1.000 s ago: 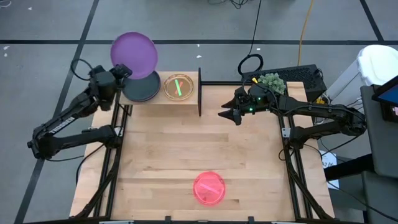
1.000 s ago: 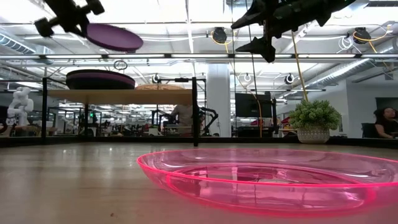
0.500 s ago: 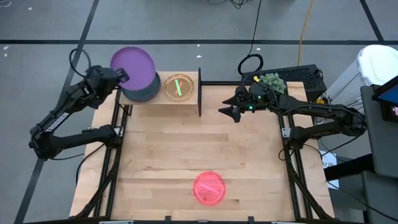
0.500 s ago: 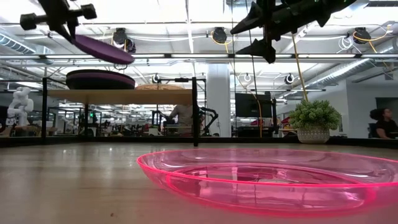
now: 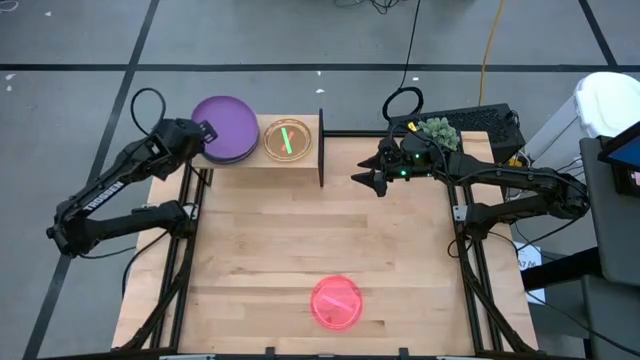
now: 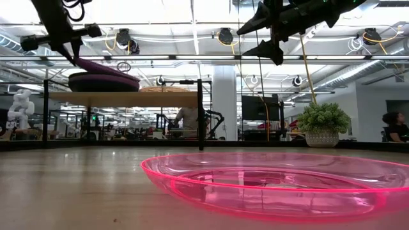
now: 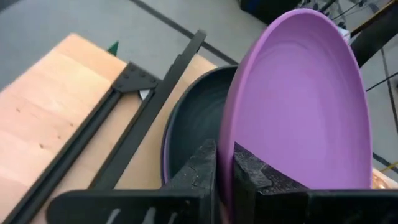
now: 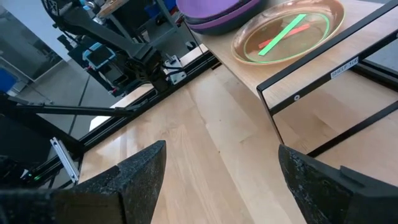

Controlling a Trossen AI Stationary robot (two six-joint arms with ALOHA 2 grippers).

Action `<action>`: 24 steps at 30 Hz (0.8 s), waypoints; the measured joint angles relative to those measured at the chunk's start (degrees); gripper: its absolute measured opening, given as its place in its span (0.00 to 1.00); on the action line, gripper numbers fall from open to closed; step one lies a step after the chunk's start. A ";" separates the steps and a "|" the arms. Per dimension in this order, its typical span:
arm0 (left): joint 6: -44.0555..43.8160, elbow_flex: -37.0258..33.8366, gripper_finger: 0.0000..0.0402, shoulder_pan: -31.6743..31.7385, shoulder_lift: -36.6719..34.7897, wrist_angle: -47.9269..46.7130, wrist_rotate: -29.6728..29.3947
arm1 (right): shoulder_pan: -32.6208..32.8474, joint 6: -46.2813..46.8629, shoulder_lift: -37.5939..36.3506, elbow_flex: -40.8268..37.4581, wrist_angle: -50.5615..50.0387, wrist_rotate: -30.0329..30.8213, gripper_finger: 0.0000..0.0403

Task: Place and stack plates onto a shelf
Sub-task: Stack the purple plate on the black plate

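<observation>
My left gripper (image 5: 205,133) is shut on a purple plate (image 5: 226,127) over the left half of the shelf (image 5: 262,161). The plate slants over a stack of a dark teal plate (image 7: 193,118) and another purple one (image 6: 102,83) lying on the shelf board. On the shelf's right half lie translucent plates (image 5: 288,138), green showing in them. A translucent pink plate (image 5: 336,302) lies flat on the table near its front edge. My right gripper (image 5: 362,180) hangs open in the air to the right of the shelf's black end panel (image 5: 321,148). My left gripper pinches the purple plate's rim (image 7: 225,163) on the side toward the table's left edge, one finger on the upper face and one beneath. The fingers come from the left, slanting down. The plate is tilted, held edge high, its opposite edge (image 6: 131,78) down at the stack.
A small potted plant (image 5: 436,130) and a keyboard (image 5: 480,120) sit at the table's far right. Black frame rails (image 5: 190,240) run along both sides. Bare wood lies between the shelf and the pink plate.
My left gripper has tipped downward and sunk toward the shelf, still shut on the purple plate. The plate, held high and nearly level beyond the shelf before, now slants over the stack with its free edge lowered to it. My right arm has kept still.
</observation>
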 joint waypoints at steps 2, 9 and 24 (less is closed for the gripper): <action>-0.94 -0.46 0.08 0.00 -0.01 -0.02 0.68 | 0.00 0.00 0.00 0.00 -0.02 -0.01 0.72; -1.88 -0.55 0.10 0.00 -0.08 0.02 0.90 | 0.00 -0.20 0.00 0.00 -0.02 -0.04 0.72; -3.81 -0.55 0.36 0.00 -0.12 0.05 0.93 | -0.01 -0.59 0.00 0.00 -0.02 -0.07 0.72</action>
